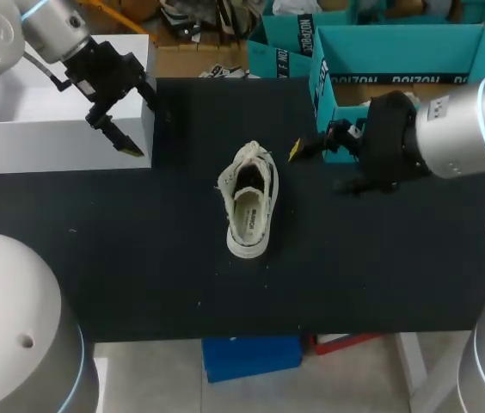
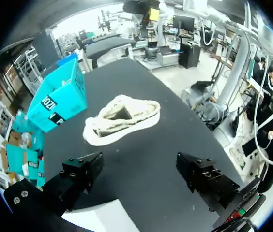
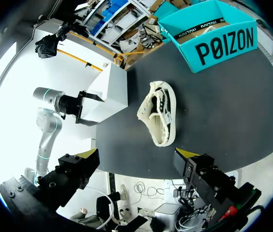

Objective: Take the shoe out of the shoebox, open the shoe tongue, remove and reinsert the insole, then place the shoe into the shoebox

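A cream low-top shoe (image 1: 249, 200) stands upright on the black table (image 1: 139, 258), heel toward the front edge, its insole (image 1: 246, 217) showing inside. The teal shoebox (image 1: 328, 96) stands open at the back right. My left gripper (image 1: 144, 129) hangs open beside a white box, left of the shoe. My right gripper (image 1: 316, 168) is open just right of the shoe, in front of the shoebox. In the left wrist view the shoe (image 2: 122, 118) lies ahead of the open gripper (image 2: 141, 169), with the shoebox (image 2: 61, 99) beyond. The right wrist view has the shoe (image 3: 159, 111) ahead of its open gripper (image 3: 139, 159).
A white box (image 1: 53, 112) sits at the table's back left, beside my left gripper. The same white box (image 3: 107, 94) and my left arm (image 3: 59, 104) show in the right wrist view. Bare black tabletop lies around the shoe and toward the front edge.
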You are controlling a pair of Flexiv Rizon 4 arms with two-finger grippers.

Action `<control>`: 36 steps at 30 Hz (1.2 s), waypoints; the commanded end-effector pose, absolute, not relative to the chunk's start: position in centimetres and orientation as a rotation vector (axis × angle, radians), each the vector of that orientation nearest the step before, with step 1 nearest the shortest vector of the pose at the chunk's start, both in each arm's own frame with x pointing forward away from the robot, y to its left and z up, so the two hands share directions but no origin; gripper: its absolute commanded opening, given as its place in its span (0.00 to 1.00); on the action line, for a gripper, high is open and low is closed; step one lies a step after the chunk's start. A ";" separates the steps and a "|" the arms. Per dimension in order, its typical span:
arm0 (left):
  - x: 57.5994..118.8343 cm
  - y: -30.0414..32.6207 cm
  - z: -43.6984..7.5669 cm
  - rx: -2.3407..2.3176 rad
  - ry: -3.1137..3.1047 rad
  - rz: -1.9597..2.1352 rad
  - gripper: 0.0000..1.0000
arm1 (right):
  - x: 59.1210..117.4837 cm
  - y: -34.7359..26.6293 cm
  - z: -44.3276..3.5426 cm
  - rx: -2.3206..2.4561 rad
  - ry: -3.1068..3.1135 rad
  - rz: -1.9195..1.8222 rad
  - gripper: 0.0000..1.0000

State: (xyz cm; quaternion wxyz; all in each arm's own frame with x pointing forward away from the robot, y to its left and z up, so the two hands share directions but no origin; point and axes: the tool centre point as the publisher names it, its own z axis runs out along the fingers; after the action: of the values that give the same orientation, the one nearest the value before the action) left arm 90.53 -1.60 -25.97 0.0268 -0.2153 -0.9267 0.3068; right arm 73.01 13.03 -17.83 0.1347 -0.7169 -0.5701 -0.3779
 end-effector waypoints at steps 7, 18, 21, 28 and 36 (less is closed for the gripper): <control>87.2 1.6 -25.4 -0.161 -2.913 1.081 1.00 | 73.0 13.1 -17.8 -2.078 -1.652 -1.095 1.00; 87.2 1.6 -25.4 -0.161 -2.913 1.081 1.00 | 73.0 13.1 -17.8 -2.078 -1.652 -1.095 1.00; 87.2 1.6 -25.4 -0.161 -2.913 1.081 1.00 | 73.0 13.1 -17.8 -2.078 -1.652 -1.095 1.00; 87.2 1.6 -25.4 -0.161 -2.913 1.081 1.00 | 73.0 13.1 -17.8 -2.078 -1.652 -1.095 1.00; 87.2 1.6 -25.4 -0.161 -2.913 1.081 1.00 | 73.0 13.1 -17.8 -2.078 -1.652 -1.095 1.00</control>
State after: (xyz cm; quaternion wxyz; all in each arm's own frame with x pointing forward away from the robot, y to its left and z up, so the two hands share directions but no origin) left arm 87.39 1.66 -25.41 0.0171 -0.0528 -0.9355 0.3491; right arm 73.01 13.03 -17.83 0.1347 -0.7169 -0.5701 -0.3779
